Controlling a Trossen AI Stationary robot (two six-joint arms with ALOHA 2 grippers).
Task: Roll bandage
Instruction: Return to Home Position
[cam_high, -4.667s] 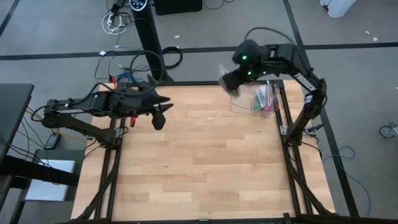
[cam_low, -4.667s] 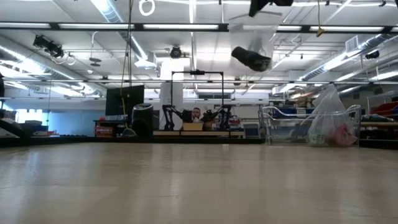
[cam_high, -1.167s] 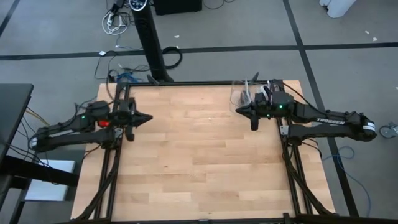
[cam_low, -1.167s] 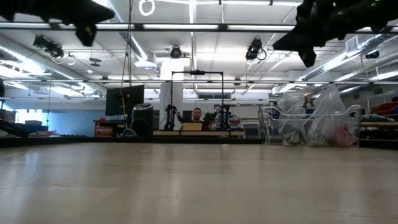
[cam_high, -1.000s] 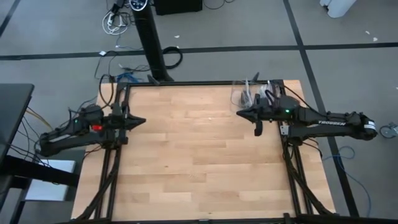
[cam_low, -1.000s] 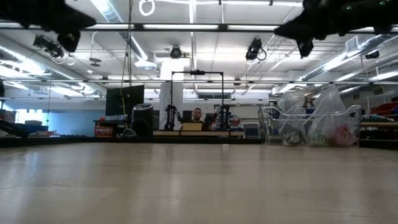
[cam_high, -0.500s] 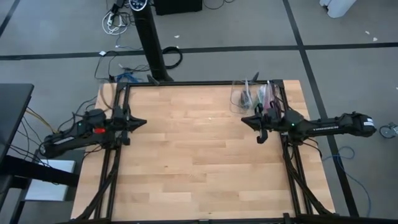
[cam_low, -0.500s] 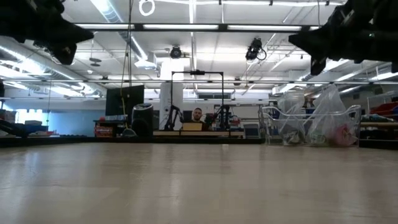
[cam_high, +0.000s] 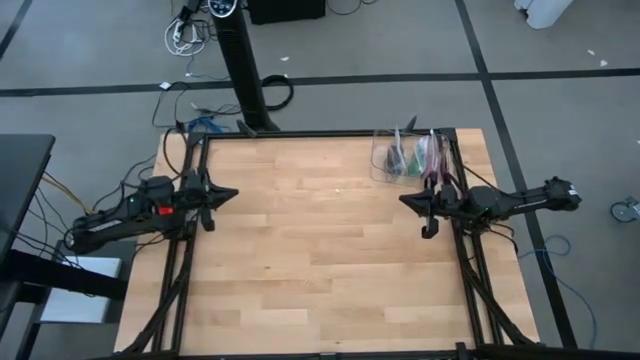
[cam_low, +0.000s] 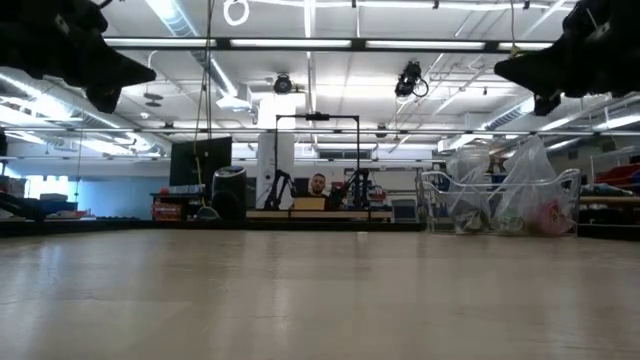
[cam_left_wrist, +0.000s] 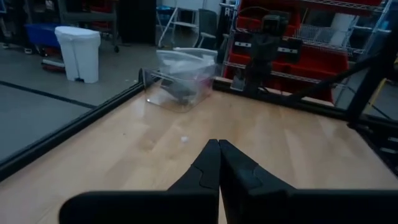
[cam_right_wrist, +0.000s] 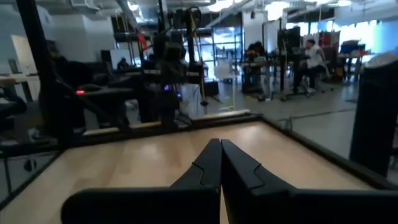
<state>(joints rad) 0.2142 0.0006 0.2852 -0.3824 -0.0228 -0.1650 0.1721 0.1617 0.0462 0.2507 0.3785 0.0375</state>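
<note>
Here, left fingers (cam_left_wrist: 208, 167) pressed together, right fingers (cam_right_wrist: 209, 167) likewise, bandage (cam_left_wrist: 181, 93) perhaps the dark shape in bin (cam_high: 381, 161).

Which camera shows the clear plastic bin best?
The low view: the clear plastic bin stands side-on, whole, with clear bags heaped above its rim. The high view shows the bin only from above, the left wrist view shows it far off, the right wrist view not at all.

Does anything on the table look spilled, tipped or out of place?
Nothing stands out. The clear plastic bin sits upright in the far right corner of the table, bags inside; the left gripper and right gripper are shut and empty at the side edges.
</note>
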